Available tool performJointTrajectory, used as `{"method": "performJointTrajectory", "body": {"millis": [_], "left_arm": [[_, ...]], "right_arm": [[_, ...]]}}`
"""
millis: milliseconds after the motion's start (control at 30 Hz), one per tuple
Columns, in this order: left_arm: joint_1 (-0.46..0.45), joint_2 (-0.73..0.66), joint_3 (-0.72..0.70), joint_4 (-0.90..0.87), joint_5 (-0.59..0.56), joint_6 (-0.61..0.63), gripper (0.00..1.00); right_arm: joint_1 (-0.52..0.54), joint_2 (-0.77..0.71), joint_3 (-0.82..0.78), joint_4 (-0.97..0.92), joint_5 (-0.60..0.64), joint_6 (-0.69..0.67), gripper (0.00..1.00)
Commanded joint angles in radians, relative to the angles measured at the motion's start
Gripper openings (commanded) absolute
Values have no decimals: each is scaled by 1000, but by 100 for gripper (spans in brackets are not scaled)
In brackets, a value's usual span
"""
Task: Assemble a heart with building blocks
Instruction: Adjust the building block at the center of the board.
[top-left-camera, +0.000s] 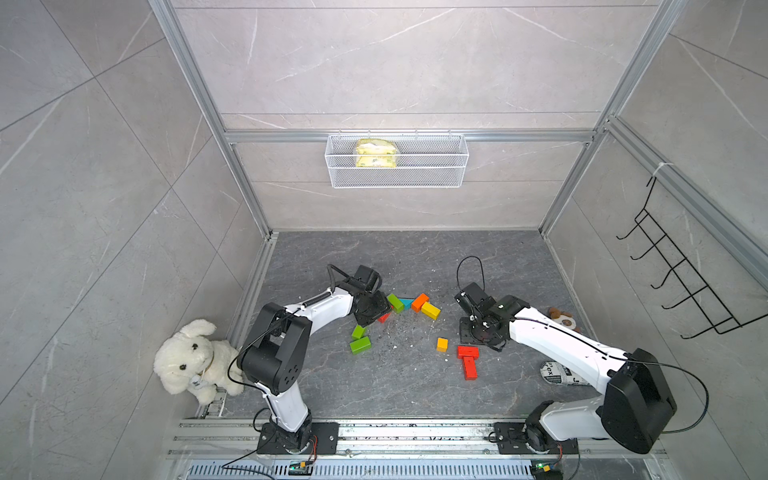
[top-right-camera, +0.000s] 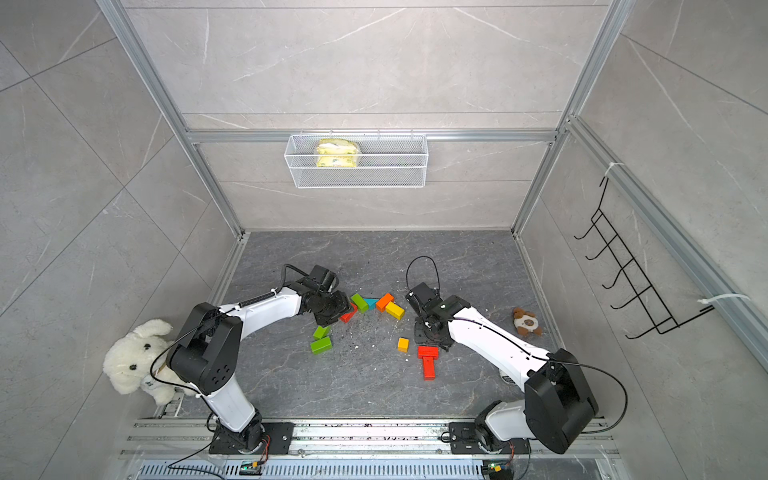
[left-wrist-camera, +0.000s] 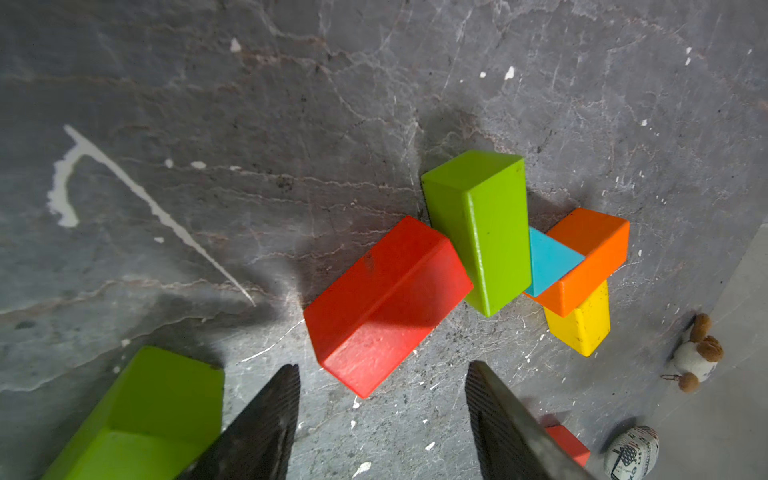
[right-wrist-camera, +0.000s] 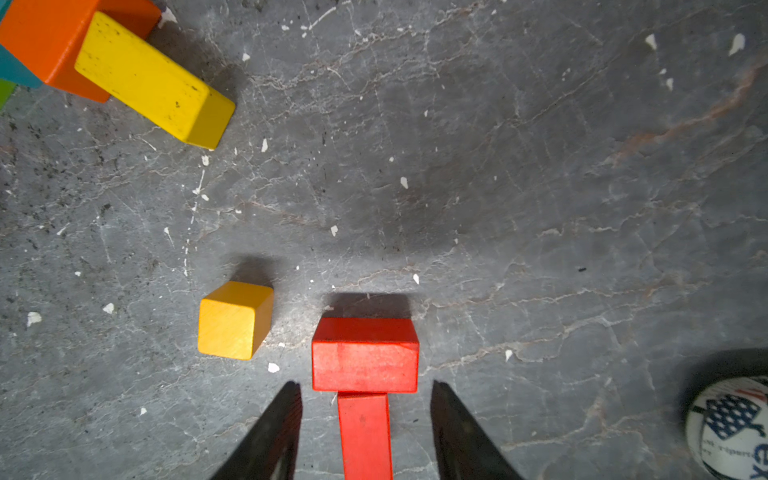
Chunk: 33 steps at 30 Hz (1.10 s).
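Bare floor (top-left-camera: 401, 365) between green bar (top-left-camera: 360, 345) and orange-yellow cube (top-left-camera: 442, 344), seemingly gritty.

**Lettering in view.** A small white ball (top-left-camera: 559, 374) lying on the floor is carrying dark printed letters. In a top view the fragments "in" and "ex" are showing, with a lone "J" lower down, and the rest is curving out of sight. In the right wrist view the ball (right-wrist-camera: 731, 428) is showing "ex" beside a blue field of white stars, and a finer line beneath is too small to read. In the left wrist view the ball (left-wrist-camera: 631, 453) is showing print too small to read. The tag (top-left-camera: 195, 381) on the white plush dog (top-left-camera: 187, 357) is bearing a dark mark, unreadable. The yellow packet (top-left-camera: 375, 153) in the wire basket (top-left-camera: 436, 174) is bearing a dark printed patch, likewise unreadable.
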<state>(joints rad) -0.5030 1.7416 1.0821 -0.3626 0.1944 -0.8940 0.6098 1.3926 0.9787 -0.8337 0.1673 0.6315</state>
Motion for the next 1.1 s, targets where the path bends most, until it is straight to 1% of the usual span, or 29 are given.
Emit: {"method": "performJointTrajectory", "body": {"millis": [0,500,1067], "left_arm": [[4,11,33,16,25,-14,67],[7,30,49,26,1,-9,67],[25,29,63,24,7,-3,67]], "right_arm": [[-4,-18,-12,-6,3,-15,54],[-4,-20,-18,-4,1,-13,54],[-3,-18,-28,1,-9,-16,54]]}}
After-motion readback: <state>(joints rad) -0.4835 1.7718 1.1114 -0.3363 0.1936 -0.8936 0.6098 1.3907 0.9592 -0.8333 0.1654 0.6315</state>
